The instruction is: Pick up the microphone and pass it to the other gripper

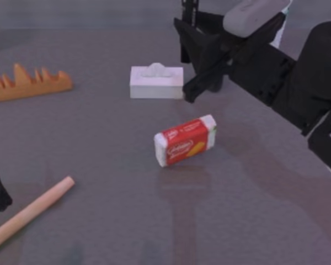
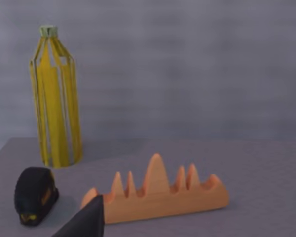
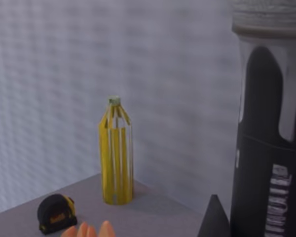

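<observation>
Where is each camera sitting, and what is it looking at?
Top view: above the table, looking down at the red-and-white box, tissue box and rolling pin; the right arm reaches in.
Left wrist view: on the left arm, facing the yellow bottle, tape measure and orange rack; a dark claw tip shows.
Right wrist view: on the right arm, seeing a tall dark object up close.
Both wrist views share the bottle and tape measure.
</observation>
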